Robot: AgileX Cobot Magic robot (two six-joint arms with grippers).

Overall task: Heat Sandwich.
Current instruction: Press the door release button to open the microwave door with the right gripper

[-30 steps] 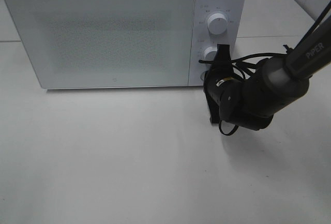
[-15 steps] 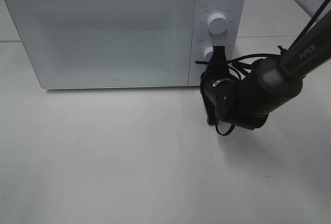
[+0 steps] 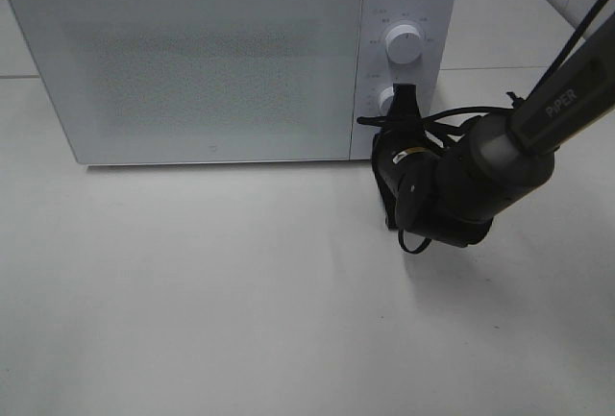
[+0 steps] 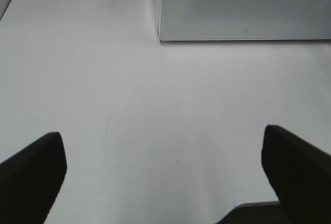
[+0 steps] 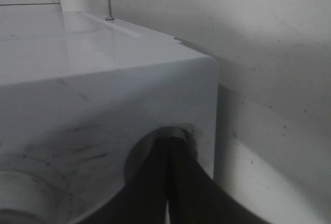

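We are nudging our right gripper (image 3: 405, 99), jaws pressed together, slightly further left and in against the microwave (image 3: 211, 70) than a second ago, so its tips are now poking into the round button recess (image 5: 135, 158) at the bottom of the control panel, just below the lower knob (image 3: 388, 101). We are reading this as working the door release (or a start button, we cannot tell which), because the door is sitting shut and the sandwich is showing in none of our views. Our left gripper (image 4: 160, 133) is hanging with jaws wide apart and empty over the tabletop (image 4: 155, 89), near the microwave's left front corner.
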